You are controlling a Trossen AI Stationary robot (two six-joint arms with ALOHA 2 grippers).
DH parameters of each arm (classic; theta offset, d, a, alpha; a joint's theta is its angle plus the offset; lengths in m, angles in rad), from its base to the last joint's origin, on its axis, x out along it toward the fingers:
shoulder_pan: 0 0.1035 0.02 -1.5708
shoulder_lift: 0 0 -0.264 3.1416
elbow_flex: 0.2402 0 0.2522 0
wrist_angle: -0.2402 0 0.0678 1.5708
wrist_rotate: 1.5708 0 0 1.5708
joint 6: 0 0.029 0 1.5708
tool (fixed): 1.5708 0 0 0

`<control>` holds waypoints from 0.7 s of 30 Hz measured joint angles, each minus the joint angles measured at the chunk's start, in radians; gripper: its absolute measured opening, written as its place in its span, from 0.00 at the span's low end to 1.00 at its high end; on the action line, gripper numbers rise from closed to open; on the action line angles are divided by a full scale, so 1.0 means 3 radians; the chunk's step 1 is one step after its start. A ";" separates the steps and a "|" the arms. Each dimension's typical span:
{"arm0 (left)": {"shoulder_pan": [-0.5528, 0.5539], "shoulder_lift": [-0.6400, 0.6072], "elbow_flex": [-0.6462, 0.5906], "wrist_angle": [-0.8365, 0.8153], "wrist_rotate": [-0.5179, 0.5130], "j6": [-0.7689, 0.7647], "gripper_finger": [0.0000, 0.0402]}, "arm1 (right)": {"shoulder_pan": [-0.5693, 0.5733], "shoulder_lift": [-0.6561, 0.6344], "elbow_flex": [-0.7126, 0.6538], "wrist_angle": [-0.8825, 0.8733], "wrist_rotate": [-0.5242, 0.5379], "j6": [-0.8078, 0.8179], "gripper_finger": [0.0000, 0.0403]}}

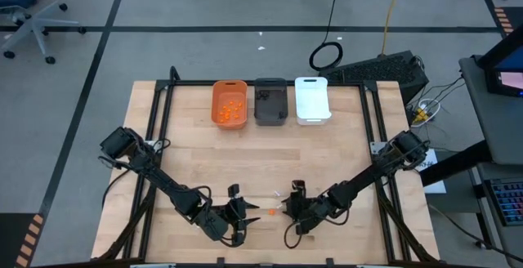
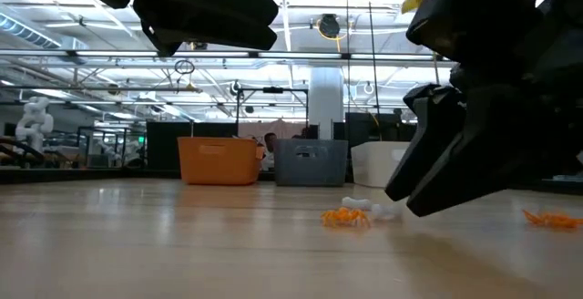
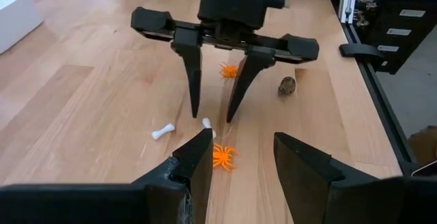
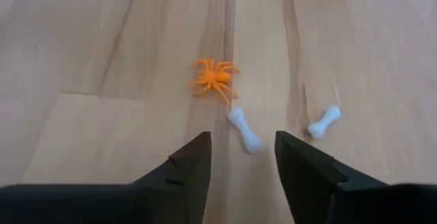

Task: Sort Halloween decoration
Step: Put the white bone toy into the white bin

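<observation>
Small Halloween pieces lie flat on the wooden table near its front edge. My right gripper (image 4: 242,136) is open, slanting down, its fingertips on either side of a white bone (image 4: 244,130), also seen as the white bone (image 3: 208,125); whether they touch it I cannot tell. A second white bone (image 4: 324,121) and an orange spider (image 4: 213,77) lie just beyond. My left gripper (image 3: 242,136) is open facing the right one, with the orange spider (image 3: 224,157) on the table just ahead of its fingers, untouched. Behind the right gripper lie another orange spider (image 3: 229,70) and a dark lump (image 3: 287,86).
At the table's far edge stand three bins in a row: an orange bin (image 1: 230,103) with several orange pieces inside, a dark grey bin (image 1: 270,101) and a white bin (image 1: 311,99). Bare wood lies between the bins and the grippers. A black frame runs along the table's sides.
</observation>
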 joint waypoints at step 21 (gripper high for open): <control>0.0000 -0.0003 0.0000 0.0001 0.0000 0.0001 0.39 | -0.0154 0.0145 0.0006 0.0204 -0.0202 -0.0275 0.28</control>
